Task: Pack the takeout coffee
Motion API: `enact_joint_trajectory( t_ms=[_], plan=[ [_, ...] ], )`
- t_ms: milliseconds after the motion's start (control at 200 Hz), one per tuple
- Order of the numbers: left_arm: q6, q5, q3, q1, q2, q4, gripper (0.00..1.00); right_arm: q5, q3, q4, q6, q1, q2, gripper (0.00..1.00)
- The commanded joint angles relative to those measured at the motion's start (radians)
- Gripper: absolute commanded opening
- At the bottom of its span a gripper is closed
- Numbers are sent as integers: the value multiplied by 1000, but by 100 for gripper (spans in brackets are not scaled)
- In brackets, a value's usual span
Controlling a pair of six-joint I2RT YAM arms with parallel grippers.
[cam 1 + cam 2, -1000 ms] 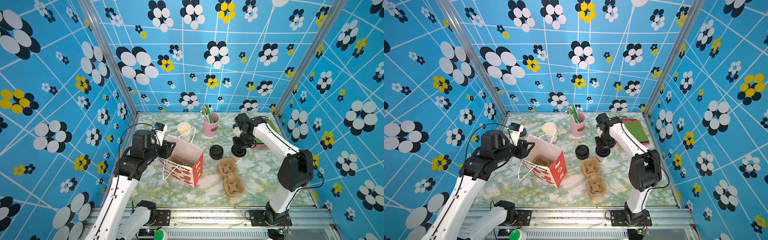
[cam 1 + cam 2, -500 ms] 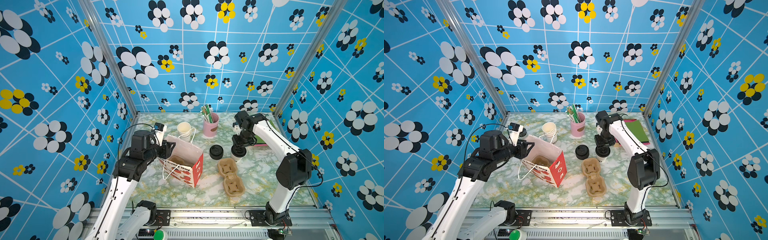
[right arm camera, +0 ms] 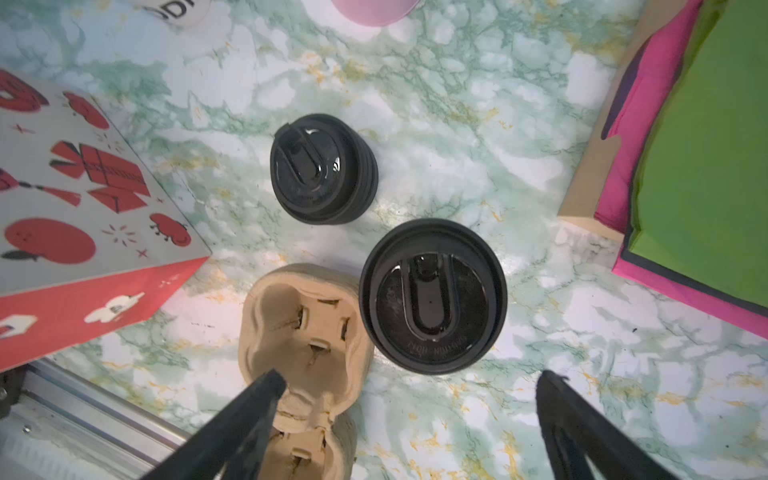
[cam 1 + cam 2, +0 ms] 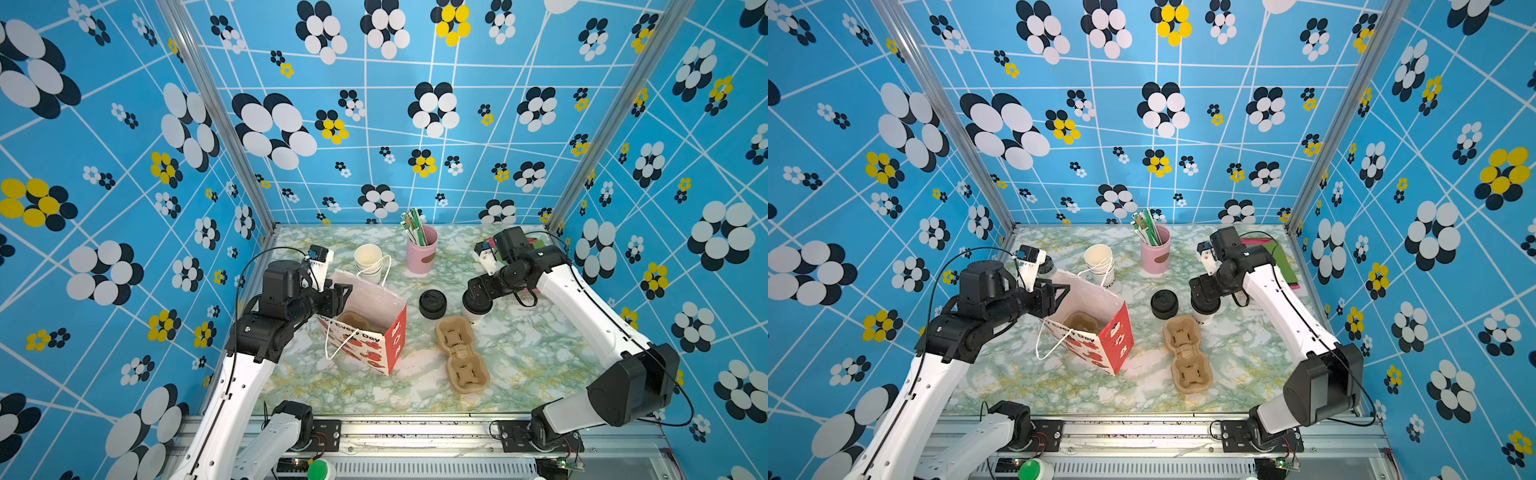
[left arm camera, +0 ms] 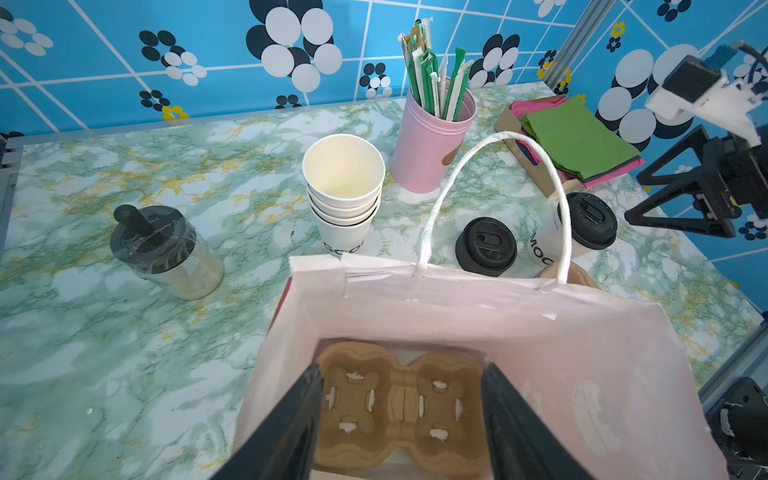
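Marbled tabletop (image 4: 519, 353) inside blue flowered walls (image 4: 374, 145); left tool (image 5: 401, 370) spread at bag (image 5: 457, 316); right tool (image 3: 411, 377) spread above takeout coffee (image 3: 432, 295).

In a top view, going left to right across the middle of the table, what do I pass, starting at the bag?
paper bag → pile of black lids → takeout coffee → green napkins

Robot lab cell: flower-print walls (image 4: 374, 124), aluminium frame (image 4: 415, 428).
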Motion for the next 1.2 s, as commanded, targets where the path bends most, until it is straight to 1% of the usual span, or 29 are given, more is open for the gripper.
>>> enact_joint_trajectory(
  t_ms=[0,80,180,250,340,440,550,665,765,880,1194],
  plan=[
    [-2,13,20,10,-16,0,66,-5,-76,114,-109,-7,-32,99],
    [-2,16,22,10,-19,2,67,16,-103,127,-144,-16,-34,98],
    [-2,19,22,10,-23,6,71,-16,-132,139,-189,-27,-21,99],
    [-1,19,23,10,-24,4,75,-25,-124,126,-206,-29,-8,99],
    [0,16,24,10,-32,2,79,-9,-114,126,-218,-30,-2,99],
    [1,13,24,10,-38,2,84,12,-107,120,-247,-30,4,98],
    [-1,11,19,10,-46,5,89,8,-95,106,-273,-32,26,96],
    [1,11,18,10,-50,0,96,-2,-83,87,-286,-32,57,96],
    [3,14,19,10,-53,-3,100,2,-71,84,-283,-33,79,95],
    [7,18,16,10,-58,1,99,5,-62,97,-277,-33,89,92],
    [5,17,4,10,-63,6,99,-1,-51,90,-277,-36,118,88]
  ],
)
